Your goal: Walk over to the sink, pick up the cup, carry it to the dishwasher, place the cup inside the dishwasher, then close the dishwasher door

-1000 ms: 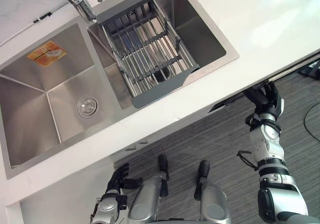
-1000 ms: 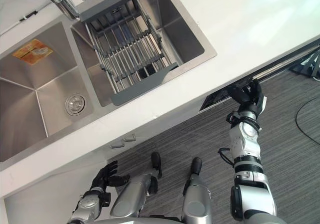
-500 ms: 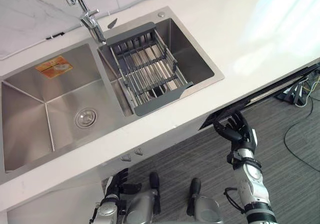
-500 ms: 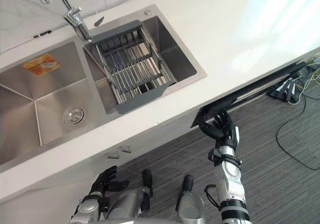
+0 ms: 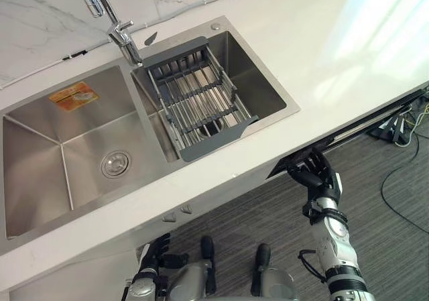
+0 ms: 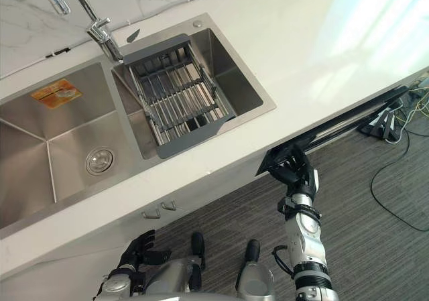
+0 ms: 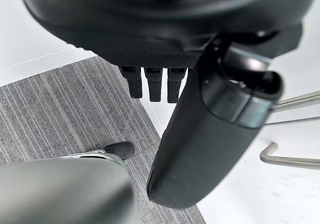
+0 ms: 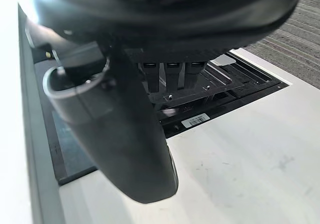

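Observation:
The dishwasher door [image 8: 240, 154] is a white panel under the countertop edge, standing almost upright. A narrow dark gap [image 5: 298, 161] is left along its top, where the dark inner edge [image 8: 210, 84] with a label shows. My right hand [image 5: 314, 175] is at that top edge, open, with its straight fingers [image 8: 172, 74] pointing into the gap and nothing held. My left hand [image 5: 155, 251] hangs low beside the white cabinet front, fingers relaxed and empty. The double steel sink [image 5: 60, 160] lies up on the left.
A grey drying rack [image 5: 194, 103] sits across the sink's right basin, and the faucet [image 5: 110, 19] stands behind it. White countertop [image 5: 322, 39] stretches to the right. Two small cabinet handles [image 5: 175, 212] sit below the sink. Grey striped carpet [image 5: 375, 194] covers the floor.
The whole picture has shifted because the camera moved back and up. My right hand stays at the door's top edge, and the left hand hangs as before.

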